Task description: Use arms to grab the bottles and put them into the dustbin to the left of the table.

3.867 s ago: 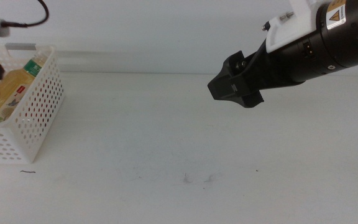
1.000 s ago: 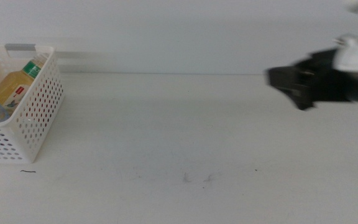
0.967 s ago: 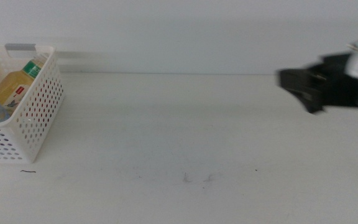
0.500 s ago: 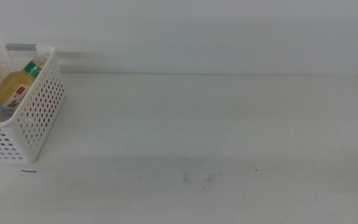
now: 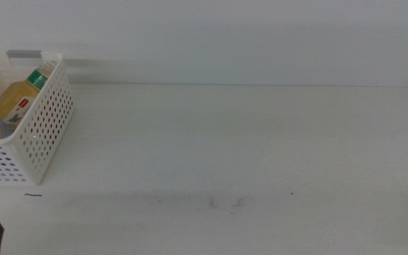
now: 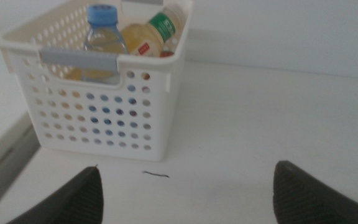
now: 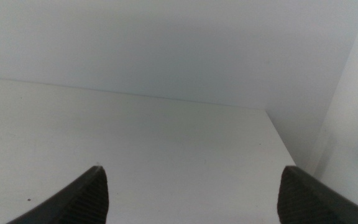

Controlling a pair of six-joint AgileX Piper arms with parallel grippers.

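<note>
At 9 o'clock on bench (image 5: 246, 142), dustbin (image 5: 37, 134) sits at far left edge. Inside it you see yellow juice bottle (image 5: 16, 99) leaning, blue-capped water bottle (image 6: 102, 31) beside it, sliver of red can (image 6: 166, 53) behind. Your left gripper (image 6: 185, 193) hovers low at 7 o'clock, jaws spread wide, holding nothing, facing dustbin. Your right gripper (image 7: 191, 193) is over bench's 5 o'clock side, out of middle view, jaws wide apart, empty. Short dark scuff (image 6: 155, 175) lies just in front of dustbin.
</note>
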